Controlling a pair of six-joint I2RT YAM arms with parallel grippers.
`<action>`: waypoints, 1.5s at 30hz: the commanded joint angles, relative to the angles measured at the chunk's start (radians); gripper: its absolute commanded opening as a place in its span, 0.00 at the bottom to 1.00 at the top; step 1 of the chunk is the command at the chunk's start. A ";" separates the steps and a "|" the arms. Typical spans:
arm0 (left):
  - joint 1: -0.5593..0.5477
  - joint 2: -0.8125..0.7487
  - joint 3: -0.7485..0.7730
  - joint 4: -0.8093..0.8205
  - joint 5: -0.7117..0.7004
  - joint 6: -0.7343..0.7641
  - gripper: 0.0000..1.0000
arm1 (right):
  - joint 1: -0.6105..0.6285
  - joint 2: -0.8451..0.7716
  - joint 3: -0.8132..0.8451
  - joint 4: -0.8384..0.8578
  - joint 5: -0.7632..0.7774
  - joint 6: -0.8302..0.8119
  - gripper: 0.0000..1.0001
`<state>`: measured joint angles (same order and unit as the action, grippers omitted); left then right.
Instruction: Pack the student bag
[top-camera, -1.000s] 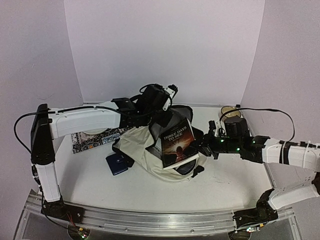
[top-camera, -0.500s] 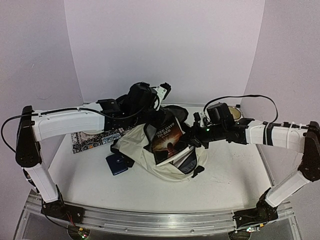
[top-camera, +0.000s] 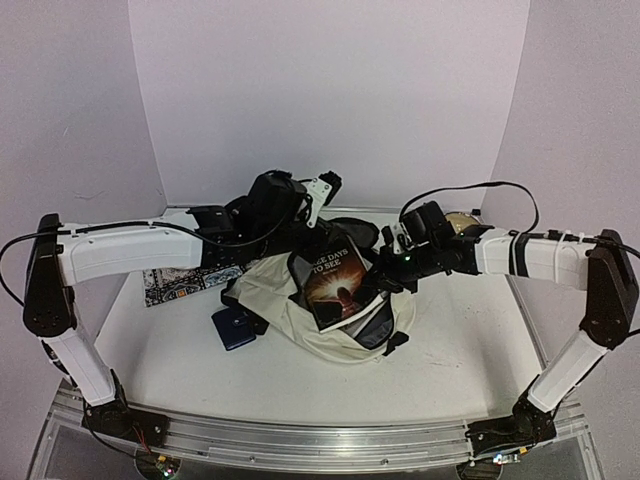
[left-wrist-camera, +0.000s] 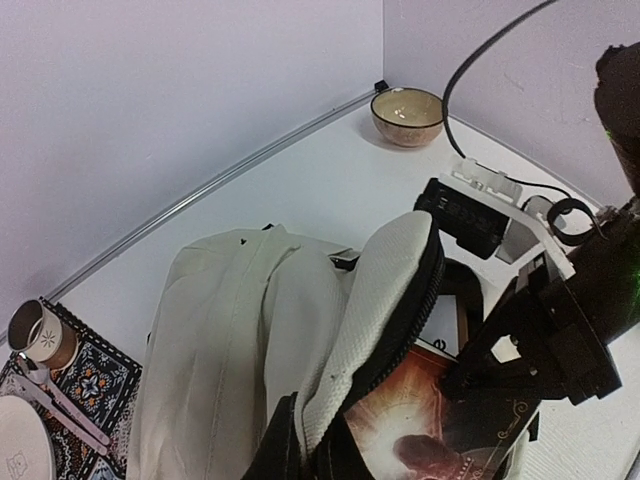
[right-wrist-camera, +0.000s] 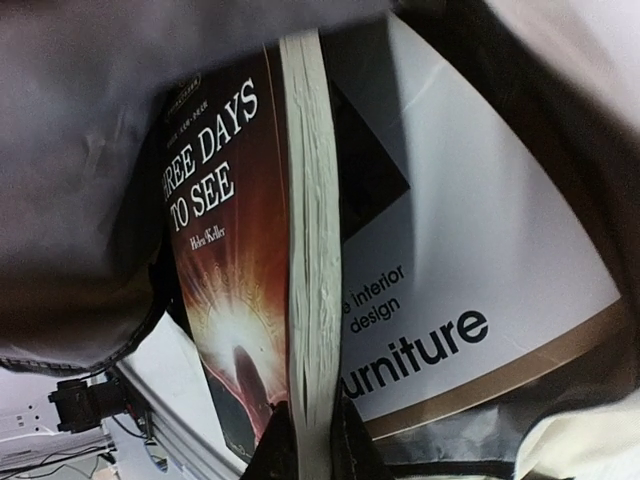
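**What else sits on my table**

A tan bowl (left-wrist-camera: 407, 115) stands alone at the upper right of my left wrist view, near the corner of the lilac walls (top-camera: 330, 90). At that view's lower left lies a patterned mat (left-wrist-camera: 90, 385), with a small cup (left-wrist-camera: 42, 335), a thin metal utensil (left-wrist-camera: 60, 405) and a white plate (left-wrist-camera: 20, 450). In the top view a dark blue flat case (top-camera: 235, 327) (wallet or notebook, I cannot tell) lies left of centre on the white table (top-camera: 455, 350). A tilted paperback (top-camera: 340, 280) shows at centre.
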<state>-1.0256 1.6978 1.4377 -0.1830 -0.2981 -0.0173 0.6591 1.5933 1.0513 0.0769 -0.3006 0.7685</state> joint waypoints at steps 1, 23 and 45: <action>0.001 -0.083 -0.017 0.074 0.022 -0.008 0.00 | -0.017 0.050 0.109 -0.075 0.142 -0.113 0.21; 0.001 -0.011 0.008 0.074 -0.016 -0.070 0.00 | 0.253 -0.312 -0.209 -0.089 0.425 -0.175 0.57; 0.000 -0.062 0.039 0.101 0.083 0.003 0.00 | 0.218 -0.162 -0.219 0.137 0.728 -0.156 0.33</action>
<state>-1.0255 1.6920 1.4212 -0.1563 -0.2758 -0.0471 0.9527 1.4288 0.7928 0.1655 0.3257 0.6247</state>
